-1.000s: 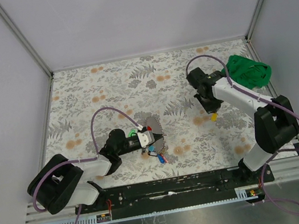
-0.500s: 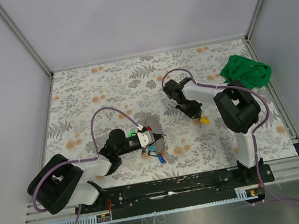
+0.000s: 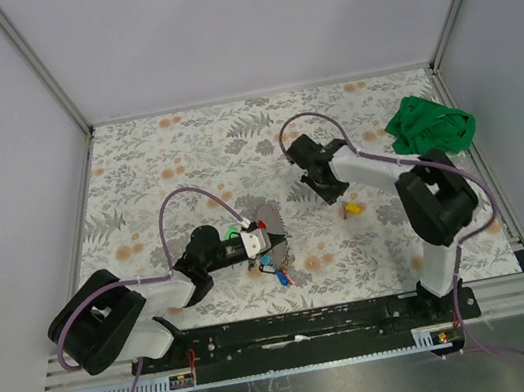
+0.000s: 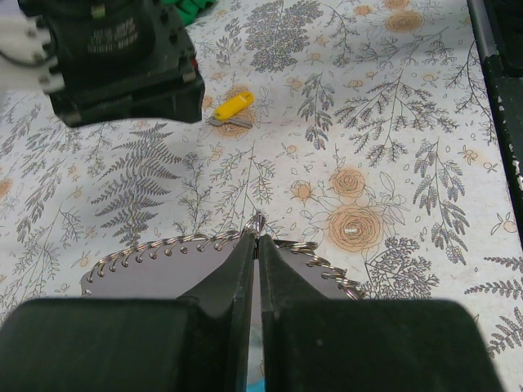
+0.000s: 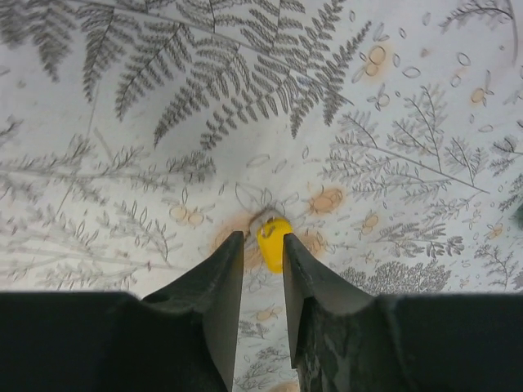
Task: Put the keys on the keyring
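Top external view: the floral-patterned desk (image 3: 153,154) carries both arms. The left fingers (image 3: 266,243) sit toward 7 o'clock of the desk's middle, over a gray fan-shaped piece (image 3: 263,214) with a toothed edge. The green key (image 3: 233,231) lies just at 9 o'clock of those fingers, beside the wrist. Small blue and red bits (image 3: 278,276) lie at 6 o'clock of them. The right fingers (image 3: 332,191) point down near the desk's middle, and the yellow key (image 3: 352,209) lies flat on the desk at 4 o'clock of them, just beside the tips. A crumpled green cloth (image 3: 430,126) rests at the desk's 2 o'clock corner, well apart from both keys.

Left wrist view: the left fingers (image 4: 245,261) are pressed together with no gap. A small wire loop (image 4: 257,220) shows right at their tips, on the coil-wound rim of the gray piece (image 4: 163,273); whether the loop is pinched cannot be told. The yellow key (image 4: 231,106) lies at 12 o'clock, free on the desk, with the right arm's black wrist block (image 4: 114,61) at 11 o'clock.

Right wrist view: the right fingers (image 5: 231,257) stand narrowly apart, and the yellow key's cap (image 5: 274,237) shows in the gap at their tips, lying on the desk and nearer the right-hand finger.
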`<state>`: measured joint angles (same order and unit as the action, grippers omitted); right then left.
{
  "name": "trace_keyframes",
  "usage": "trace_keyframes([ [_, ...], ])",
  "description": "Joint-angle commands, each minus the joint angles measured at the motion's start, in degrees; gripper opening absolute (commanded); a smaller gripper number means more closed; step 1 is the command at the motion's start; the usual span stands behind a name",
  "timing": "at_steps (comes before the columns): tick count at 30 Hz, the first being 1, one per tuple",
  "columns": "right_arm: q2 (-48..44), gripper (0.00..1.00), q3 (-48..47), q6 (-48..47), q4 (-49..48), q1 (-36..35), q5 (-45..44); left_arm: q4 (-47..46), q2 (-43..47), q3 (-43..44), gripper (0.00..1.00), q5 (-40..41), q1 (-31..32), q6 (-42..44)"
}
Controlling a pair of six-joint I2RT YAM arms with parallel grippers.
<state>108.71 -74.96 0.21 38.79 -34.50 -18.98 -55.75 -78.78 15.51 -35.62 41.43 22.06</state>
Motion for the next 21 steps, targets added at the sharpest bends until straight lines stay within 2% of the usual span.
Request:
trace_keyframes([
  [1,-11.34,0.33,6.73,0.31,-9.28,-0.3,3.34,-3.0,0.86,0.6,0.0,-0.66,0.14,-0.09],
  [8,-19.8,0.33,18.81,-1.98,-18.7,-0.24,6.89,-3.03,0.74,0.7,0.0,-0.79,0.15,-0.1],
  [21,-15.16,0.3,21.42,-3.2,-21.64,0.13,0.6,-3.05,0.7,0.74,0.0,-0.78,0.16,-0.13],
])
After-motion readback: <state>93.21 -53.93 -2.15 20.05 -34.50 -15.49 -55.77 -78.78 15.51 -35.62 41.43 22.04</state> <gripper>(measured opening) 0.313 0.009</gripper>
